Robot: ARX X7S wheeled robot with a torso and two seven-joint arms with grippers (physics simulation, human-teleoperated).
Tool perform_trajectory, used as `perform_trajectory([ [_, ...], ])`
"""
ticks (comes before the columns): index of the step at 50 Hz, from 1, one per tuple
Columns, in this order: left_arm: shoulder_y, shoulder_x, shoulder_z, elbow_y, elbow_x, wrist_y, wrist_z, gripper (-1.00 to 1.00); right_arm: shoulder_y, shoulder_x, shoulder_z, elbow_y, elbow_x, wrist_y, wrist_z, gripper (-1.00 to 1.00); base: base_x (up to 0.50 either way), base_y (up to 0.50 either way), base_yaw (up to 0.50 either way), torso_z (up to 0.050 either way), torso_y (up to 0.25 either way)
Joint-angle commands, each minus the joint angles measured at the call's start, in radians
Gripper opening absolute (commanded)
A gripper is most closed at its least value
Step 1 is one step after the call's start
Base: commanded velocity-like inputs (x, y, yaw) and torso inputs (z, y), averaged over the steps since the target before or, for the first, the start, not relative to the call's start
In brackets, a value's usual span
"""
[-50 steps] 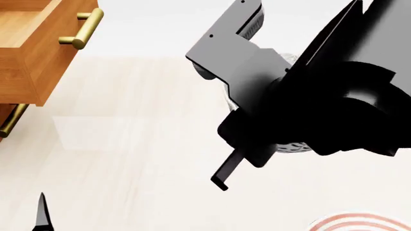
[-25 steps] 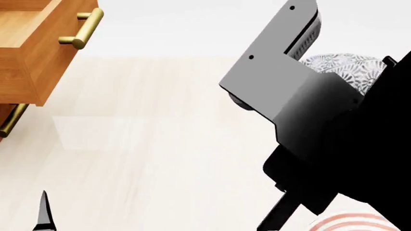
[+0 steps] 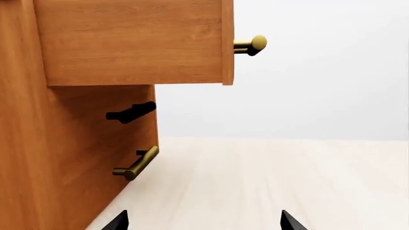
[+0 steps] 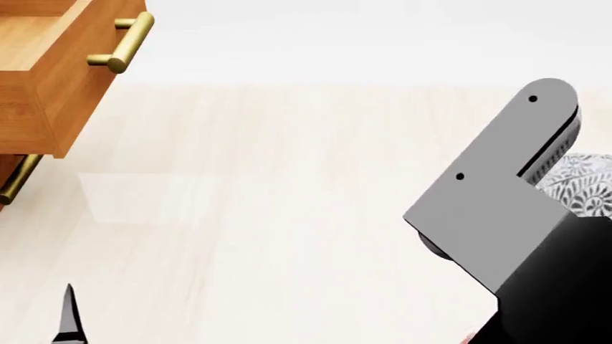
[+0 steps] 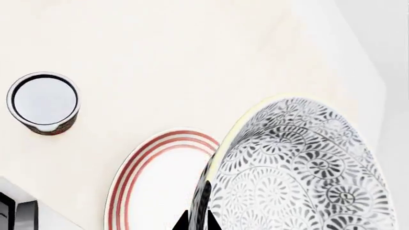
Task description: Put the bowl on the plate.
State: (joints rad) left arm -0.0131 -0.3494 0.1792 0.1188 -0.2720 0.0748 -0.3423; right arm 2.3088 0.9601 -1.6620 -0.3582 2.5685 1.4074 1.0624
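While the left wrist view showed nothing of the task, it took in the orange-brown wooden cabinet (image 3: pixel 76 158) with its brass bar handles and one drawer pulled out, standing on the pale, faintly grained table (image 3: pixel 288 177); the left gripper (image 3: pixel 201 221) showed only two dark fingertips set well apart, spread wide with nothing between them.

From the head view, the right arm (image 4: pixel 497 215), a matte grey angular block passing into black, had swung from the middle of the scene to the near right within the last second; the deep round bowl with its dense grey floral glaze (image 4: pixel 585 188) had travelled with it and peeped out just behind the arm at the right edge; that move, I judged, carried it toward its target.

Seen from the right wrist, the right gripper (image 5: pixel 198 218) had its one visible black finger pressed against the bowl's thin rim, evidently pinching it; the bowl hung tilted above and overlapping the flat white plate with concentric red rings (image 5: pixel 137 191); lowering remained; a small dark can with a pale lid (image 5: pixel 43 103) stood well apart.
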Motion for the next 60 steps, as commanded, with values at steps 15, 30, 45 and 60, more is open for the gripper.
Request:
perform_trajectory([
  [15,-0.011,0.001,0.008,-0.023,-0.004,0.008,0.001,1.00,-0.010,0.112,0.027,0.030,0.101,0.052,0.196,-1.00,0.00,0.00,0.00,0.000,0.000],
  [30,-0.001,-0.005,0.011,-0.001,-0.004,0.001,-0.008,1.00,-0.056,0.122,0.033,0.011,0.097,0.049,0.198,-1.00,0.00,0.00,0.00,0.000,0.001],
  [45,-0.006,-0.006,0.015,-0.008,-0.005,0.003,-0.009,1.00,-0.108,0.094,0.112,0.074,0.001,0.083,0.130,-1.00,0.00,0.00,0.00,0.000,0.000],
  [60,-0.006,-0.008,0.019,-0.008,-0.006,0.003,-0.012,1.00,-0.139,0.049,0.164,0.170,-0.106,0.124,0.057,-1.00,0.00,0.00,0.00,0.000,0.001],
])
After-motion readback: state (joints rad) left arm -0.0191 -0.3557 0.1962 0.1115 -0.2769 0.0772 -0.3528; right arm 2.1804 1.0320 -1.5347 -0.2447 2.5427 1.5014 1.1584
